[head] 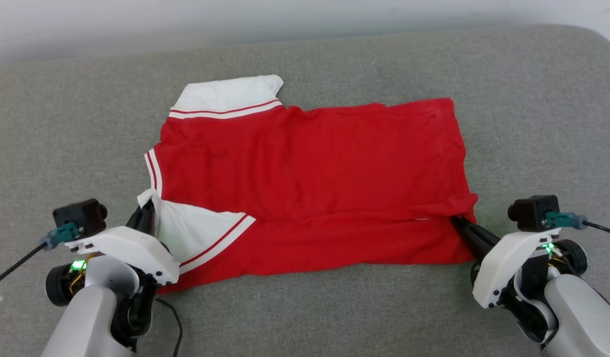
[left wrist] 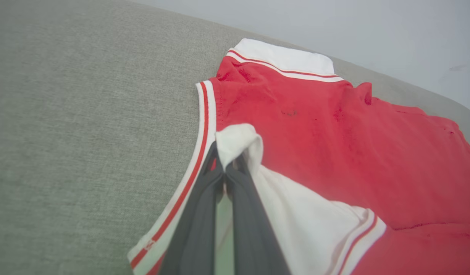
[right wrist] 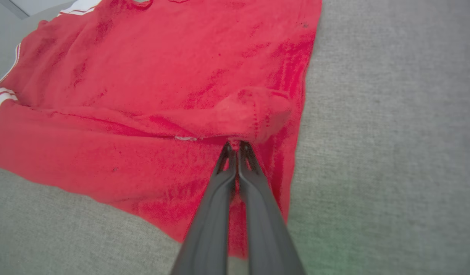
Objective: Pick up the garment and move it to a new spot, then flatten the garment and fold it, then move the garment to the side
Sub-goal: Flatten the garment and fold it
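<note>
My left gripper (head: 147,214) was pinched shut on the tip of the near white sleeve (head: 200,233) and my right gripper (head: 458,224) on the near hem corner of the red T-shirt (head: 309,163), its near side already folded over onto the body on the grey cushion (head: 305,307), seemingly to lay that edge down in the fold.

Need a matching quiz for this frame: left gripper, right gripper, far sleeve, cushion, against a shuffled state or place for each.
Things
1. left gripper
2. right gripper
3. far sleeve
4. cushion

States or places
A. grey, lying under the shirt
B. shut on a red fold at the shirt's edge
C. white, lying flat, no gripper on it
D. shut on white sleeve cloth

Pairs: 1-D, 2-B, 3-C, 4-A
</note>
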### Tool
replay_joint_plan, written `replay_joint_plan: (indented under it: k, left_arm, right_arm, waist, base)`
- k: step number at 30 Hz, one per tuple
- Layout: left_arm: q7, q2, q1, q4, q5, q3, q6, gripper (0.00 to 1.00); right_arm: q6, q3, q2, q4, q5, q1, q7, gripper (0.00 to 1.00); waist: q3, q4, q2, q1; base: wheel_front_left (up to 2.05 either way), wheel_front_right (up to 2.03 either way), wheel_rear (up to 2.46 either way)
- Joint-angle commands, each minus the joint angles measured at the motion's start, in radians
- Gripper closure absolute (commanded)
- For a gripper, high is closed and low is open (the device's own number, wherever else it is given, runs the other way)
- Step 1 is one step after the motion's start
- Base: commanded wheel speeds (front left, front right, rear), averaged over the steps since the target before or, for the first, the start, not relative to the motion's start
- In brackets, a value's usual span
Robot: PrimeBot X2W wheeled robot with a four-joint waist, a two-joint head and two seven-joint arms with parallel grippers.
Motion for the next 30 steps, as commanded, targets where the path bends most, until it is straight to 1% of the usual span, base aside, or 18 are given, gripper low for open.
replay_joint_plan:
  k: [1, 8, 9, 10, 11, 12, 13, 18, 21, 25, 30]
  left_arm:
    - [0.003, -0.007, -0.025, 0.024, -0.010, -0.003, -0.011, 1.00]
    - [0.039, -0.010, -0.125, 0.184, -0.032, -0.021, -0.066, 1.00]
    - [0.047, -0.011, -0.136, 0.205, -0.038, -0.025, -0.075, 0.92]
    - [0.055, -0.014, -0.145, 0.227, -0.045, -0.027, -0.083, 0.70]
    - [0.061, -0.015, -0.154, 0.247, -0.046, -0.030, -0.087, 0.52]
    - [0.061, -0.014, -0.162, 0.263, -0.049, -0.030, -0.090, 0.21]
    - [0.060, -0.014, -0.169, 0.278, -0.051, -0.028, -0.095, 0.00]
    - [0.042, -0.006, -0.178, 0.329, -0.068, -0.011, -0.100, 0.00]
    - [0.026, 0.008, -0.168, 0.323, -0.072, -0.001, -0.103, 0.00]
    - [0.028, 0.038, -0.137, 0.278, -0.068, 0.007, -0.098, 0.00]
    - [0.075, 0.093, -0.091, 0.167, -0.051, 0.000, -0.080, 0.00]
  right_arm:
    - [-0.001, 0.006, 0.008, 0.009, 0.007, -0.015, 0.009, 1.00]
    - [-0.001, 0.044, 0.011, 0.049, 0.026, -0.040, 0.027, 1.00]
    - [-0.001, 0.048, 0.010, 0.054, 0.028, -0.043, 0.025, 0.86]
    - [-0.001, 0.053, 0.007, 0.056, 0.027, -0.046, 0.022, 0.61]
    - [-0.001, 0.057, 0.005, 0.059, 0.027, -0.047, 0.018, 0.24]
    - [-0.001, 0.061, 0.002, 0.059, 0.027, -0.050, 0.010, 0.00]
    - [-0.001, 0.062, -0.002, 0.055, 0.022, -0.053, -0.006, 0.00]
    - [-0.001, 0.048, -0.007, 0.024, 0.013, -0.033, -0.115, 0.00]
    - [-0.001, 0.017, -0.005, 0.005, -0.006, -0.012, -0.196, 0.00]
    - [-0.001, -0.038, 0.013, -0.023, -0.061, 0.034, -0.281, 0.00]
    - [-0.001, -0.132, 0.056, -0.072, -0.131, 0.100, -0.315, 0.00]
  waist:
    - [0.026, -0.001, 0.0000, -0.0001]
    - [0.063, -0.010, 0.0000, -0.0001]
    - [0.066, -0.011, 0.0000, -0.0001]
    - [0.068, -0.012, 0.0000, -0.0001]
    - [0.069, -0.012, 0.0000, -0.0001]
    - [0.068, -0.012, 0.0000, -0.0001]
    - [0.067, -0.013, 0.0000, -0.0001]
    - [0.035, -0.013, 0.0000, -0.0001]
    - [0.008, -0.013, 0.0000, -0.0001]
    - [-0.038, -0.015, 0.0000, -0.0001]
    - [-0.083, -0.016, 0.0000, -0.0001]
  base:
    - [0.00, 0.00, 0.00]
    - [0.00, 0.00, 0.00]
    - [0.00, 0.00, 0.00]
    - [0.00, 0.00, 0.00]
    - [0.00, 0.00, 0.00]
    - [0.00, 0.00, 0.00]
    - [0.00, 0.00, 0.00]
    - [0.00, 0.00, 0.00]
    - [0.00, 0.00, 0.00]
    - [0.00, 0.00, 0.00]
    - [0.00, 0.00, 0.00]
